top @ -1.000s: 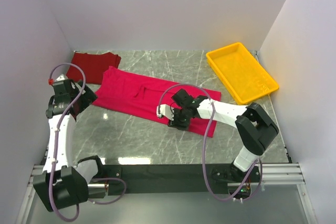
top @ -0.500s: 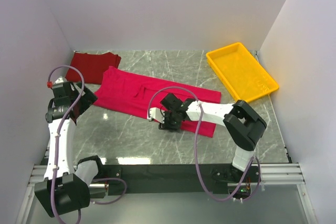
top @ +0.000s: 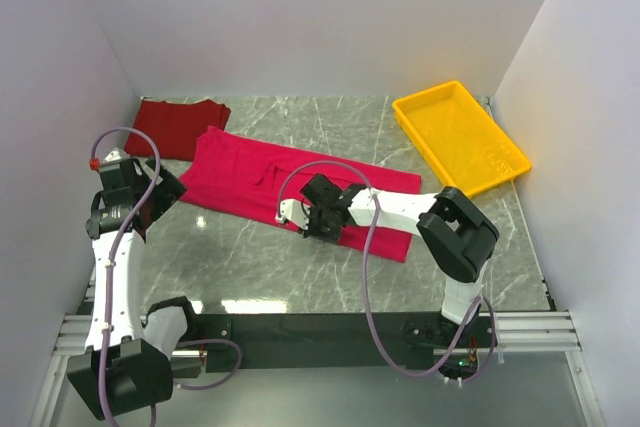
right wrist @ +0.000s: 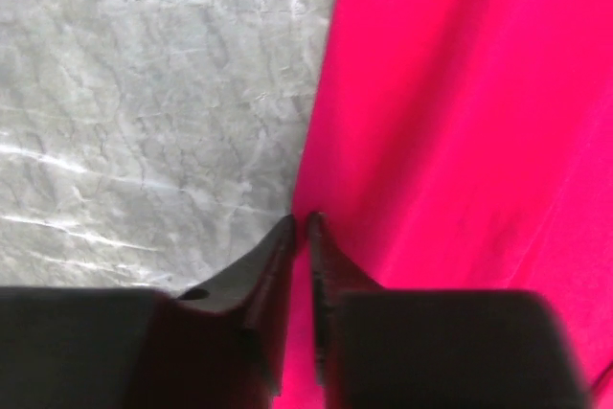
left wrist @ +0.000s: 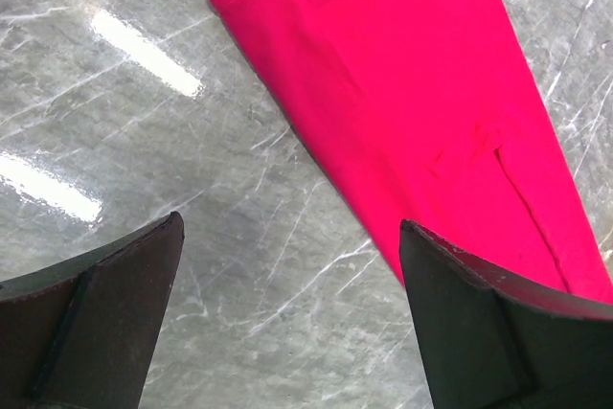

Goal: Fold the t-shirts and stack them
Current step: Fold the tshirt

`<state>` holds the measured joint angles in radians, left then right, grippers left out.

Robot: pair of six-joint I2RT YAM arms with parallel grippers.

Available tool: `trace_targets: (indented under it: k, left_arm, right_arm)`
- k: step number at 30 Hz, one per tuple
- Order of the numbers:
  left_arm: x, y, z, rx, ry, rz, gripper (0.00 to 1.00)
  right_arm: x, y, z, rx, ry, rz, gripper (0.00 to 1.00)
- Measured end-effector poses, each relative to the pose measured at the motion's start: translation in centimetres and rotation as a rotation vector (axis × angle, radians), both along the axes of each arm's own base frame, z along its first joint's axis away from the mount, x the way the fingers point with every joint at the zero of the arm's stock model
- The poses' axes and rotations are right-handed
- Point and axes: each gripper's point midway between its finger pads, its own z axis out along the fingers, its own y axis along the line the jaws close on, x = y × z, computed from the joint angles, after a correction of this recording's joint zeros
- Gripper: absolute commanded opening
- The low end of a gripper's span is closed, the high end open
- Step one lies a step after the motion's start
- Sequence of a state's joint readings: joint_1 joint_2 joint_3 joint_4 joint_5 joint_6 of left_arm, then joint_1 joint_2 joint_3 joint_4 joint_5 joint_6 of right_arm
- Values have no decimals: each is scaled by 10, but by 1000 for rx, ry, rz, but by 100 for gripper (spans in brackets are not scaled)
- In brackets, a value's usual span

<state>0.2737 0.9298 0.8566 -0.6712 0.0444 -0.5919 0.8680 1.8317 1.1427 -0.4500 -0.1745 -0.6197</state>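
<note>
Two t-shirts are on the table (top: 250, 267). The dark red t-shirt (top: 175, 125) sits in the far left corner. The bright red t-shirt (top: 250, 182) lies flat in a long strip across the middle. We think we are at the start of a fold on the bright one, at the part where we grab its edge.

Our right gripper (right wrist: 299, 222) is down at the near edge of the bright shirt. Its jaws are almost shut, with only a thin slit between them, and they look to be nipping the edge. Our left gripper (left wrist: 289, 227) hangs over the table by the shirt's left end. Its jaws are wide open and hold nothing.

Next, we think the right one will shift the shirt and then let go, while the left one stays up.
</note>
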Motion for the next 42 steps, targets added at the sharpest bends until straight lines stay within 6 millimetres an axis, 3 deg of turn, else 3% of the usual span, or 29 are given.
trace_targets:
  k: [2,9,12,17,18,19,20,23,25,27,31,34,37,42]
  left_arm:
    - [-1,-1,1,-2,-5,-3,99]
    - [-4,-4,5,-7,-22,-6,99]
    - [-5,-6,3,-18,-20,-7,99]
    - [-6,-10,-1,-42,-15,-12,99]
    - [-6,-10,-1,-45,-14,-13,99]
    - [-6,-11,-3,-50,-12,-14,99]
    - [-7,-12,-4,-54,-10,-14,99]
    - [-9,-13,-6,-61,0,-16,99]
    - [-10,-14,-7,-65,6,-18,99]
    - [-11,-15,-8,-68,11,-20,99]
    - [-11,-16,-7,-76,11,-24,99]
    - [-10,-18,-7,-88,10,-23,99]
    - [-8,-21,-7,-113,5,-26,99]
    - [-6,-28,-13,-162,-3,-25,99]
  right_arm:
    - [1,1,0,-1,-2,-3,0]
    - [-11,1,1,9,37,40,0]
    - [-39,0,0,-1,86,124,0]
    - [-112,6,1,-29,194,321,2]
    - [-127,9,1,-32,219,360,8]
    - [-136,11,1,-32,235,384,35]
    - [-147,12,3,-32,262,402,44]
    - [-153,16,14,-10,312,400,53]
    - [-132,23,33,45,329,336,54]
    - [-93,32,59,123,307,245,54]
    - [28,52,133,348,187,-30,56]
    - [93,61,156,440,174,-217,57]
    - [131,80,139,475,245,-375,57]
    - [145,91,61,398,418,-628,58]
